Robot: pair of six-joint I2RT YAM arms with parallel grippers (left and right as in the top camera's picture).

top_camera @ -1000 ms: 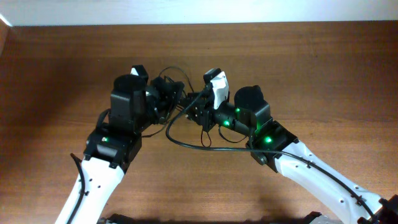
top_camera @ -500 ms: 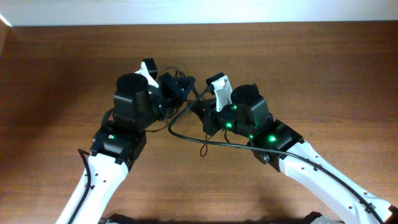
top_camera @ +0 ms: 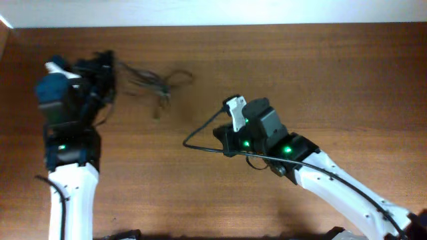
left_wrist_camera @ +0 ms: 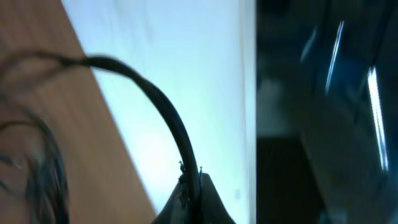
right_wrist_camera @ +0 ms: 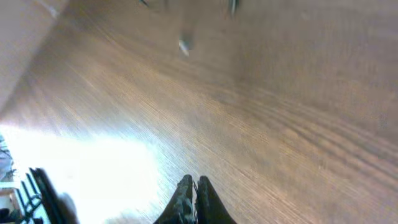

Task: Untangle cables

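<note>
My left gripper (top_camera: 105, 61) is at the far left back of the table, shut on a thin black cable (left_wrist_camera: 155, 93) that arcs out of its tips (left_wrist_camera: 191, 180). From it a blurred bundle of cables (top_camera: 157, 83) trails right across the wood. My right gripper (top_camera: 224, 115) is near the middle, jaws pressed together (right_wrist_camera: 193, 182). A single black cable (top_camera: 203, 127) runs from the camera on top of it down-left to a sharp bend and back over the arm. Blurred plug ends (right_wrist_camera: 183, 46) show far ahead in the right wrist view.
The brown wooden table (top_camera: 333, 80) ends at a pale wall strip (top_camera: 267, 12) along the back. The white right forearm (top_camera: 347, 193) crosses the front right, and the left forearm (top_camera: 70, 193) stands along the left front.
The left arm has swung far to the left and back, dragging the cable bundle with it. The right gripper closed and shifted slightly forward, holding no cable. The two grippers are now well apart.
</note>
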